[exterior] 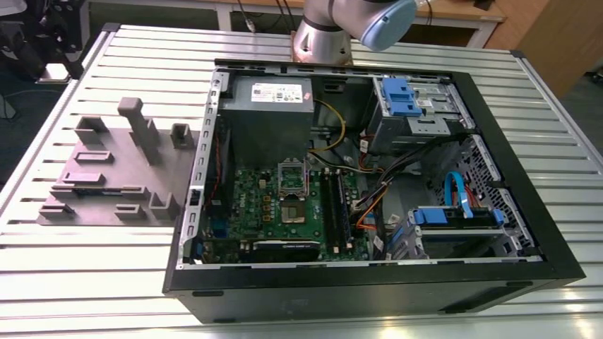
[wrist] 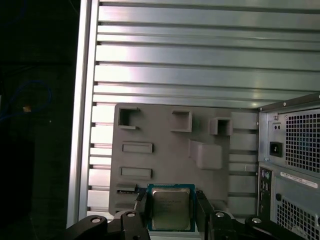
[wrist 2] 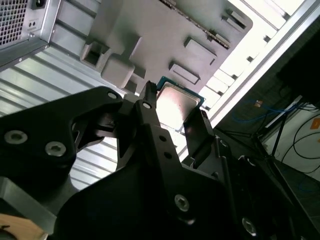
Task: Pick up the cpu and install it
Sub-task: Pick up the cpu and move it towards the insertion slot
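Above grey fixture tray [wrist: 165, 145], beside PC case [wrist: 290, 150]: gripper [wrist: 171, 200] pinches cpu [wrist: 171, 210] by opposite edges. Chip probably clear of tray; contact hard to judge. Step in hand: pick-up. Install not done; calls for square alignment over motherboard socket [exterior: 294, 213].

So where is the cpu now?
In the first wrist view the cpu is clamped in the gripper, above the grey fixture tray beside the case.

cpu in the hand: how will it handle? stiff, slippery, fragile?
Likely stiff: the cpu is a flat plate with a metal top. Probably light, being thin. It may slip, since the hand grips only its thin edges.
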